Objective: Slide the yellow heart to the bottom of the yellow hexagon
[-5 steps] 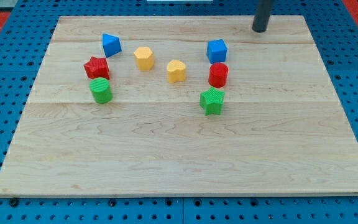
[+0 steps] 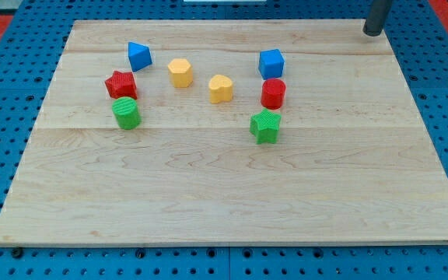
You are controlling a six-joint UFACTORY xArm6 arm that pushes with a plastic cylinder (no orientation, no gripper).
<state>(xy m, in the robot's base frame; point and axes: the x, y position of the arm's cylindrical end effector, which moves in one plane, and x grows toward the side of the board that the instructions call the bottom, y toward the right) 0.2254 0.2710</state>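
Observation:
The yellow heart [image 2: 221,89] lies near the middle of the board's upper half. The yellow hexagon [image 2: 180,72] lies up and to its left, a short gap apart. My tip [image 2: 372,33] is at the board's top right edge, far to the right of both yellow blocks and touching no block.
A blue triangle [image 2: 138,56], red star [image 2: 120,83] and green cylinder [image 2: 127,113] stand at the left. A blue cube [image 2: 271,63], red cylinder [image 2: 273,93] and green star [image 2: 265,126] stand right of the heart. The wooden board [image 2: 224,194] rests on a blue pegboard.
My tip has moved to the right along the board's top edge. No block has moved.

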